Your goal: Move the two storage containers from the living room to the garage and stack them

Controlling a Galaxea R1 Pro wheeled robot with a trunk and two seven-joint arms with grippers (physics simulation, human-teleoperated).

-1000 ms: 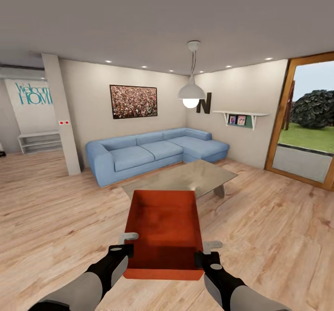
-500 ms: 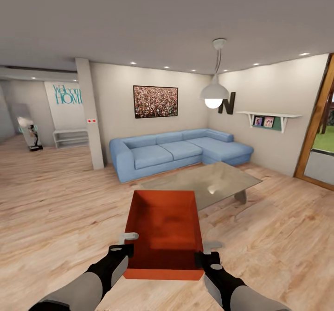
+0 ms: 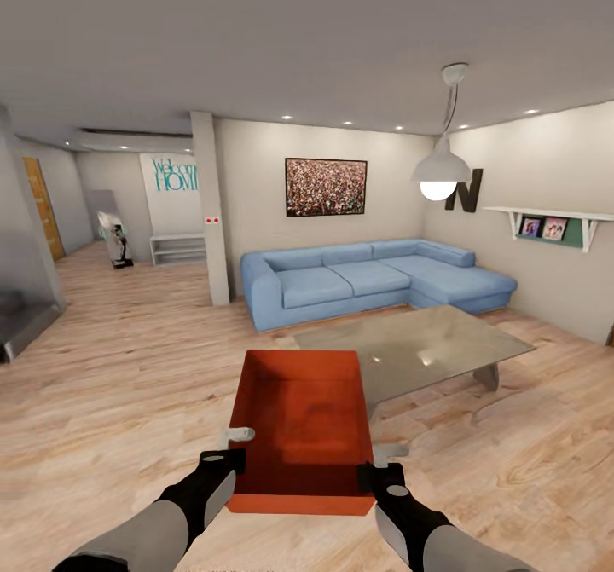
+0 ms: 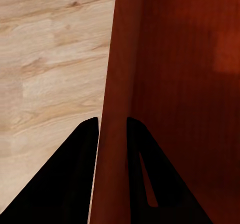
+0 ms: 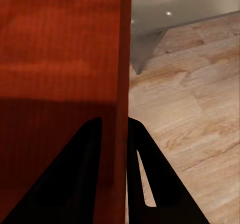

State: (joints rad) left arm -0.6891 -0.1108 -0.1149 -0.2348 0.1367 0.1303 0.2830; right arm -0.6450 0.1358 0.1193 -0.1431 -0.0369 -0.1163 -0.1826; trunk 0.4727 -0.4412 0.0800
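I hold one orange-red storage container [image 3: 298, 423] level in front of me, over the living room's light wood floor [image 3: 119, 367]. My left gripper [image 3: 230, 448] is shut on its left wall, and my right gripper [image 3: 381, 461] is shut on its right wall. In the left wrist view the left gripper [image 4: 112, 121] has the thin wall [image 4: 117, 58] between its dark fingers. The right gripper [image 5: 115, 120] pinches the other wall [image 5: 122, 48] the same way. The bin is empty. The other container and the garage are out of view.
A glass-topped table [image 3: 426, 346] stands just ahead to the right, with a blue sofa [image 3: 367, 278] behind it. A white pillar [image 3: 211, 210] stands ahead left, beside a hallway with a wooden door [image 3: 43, 205]. A dark low unit [image 3: 21, 320] is at far left.
The whole view has swung left: sofa, table and lamp slid right, the garden door left the picture, the hallway came in. Container and grippers hold the same place in the view.
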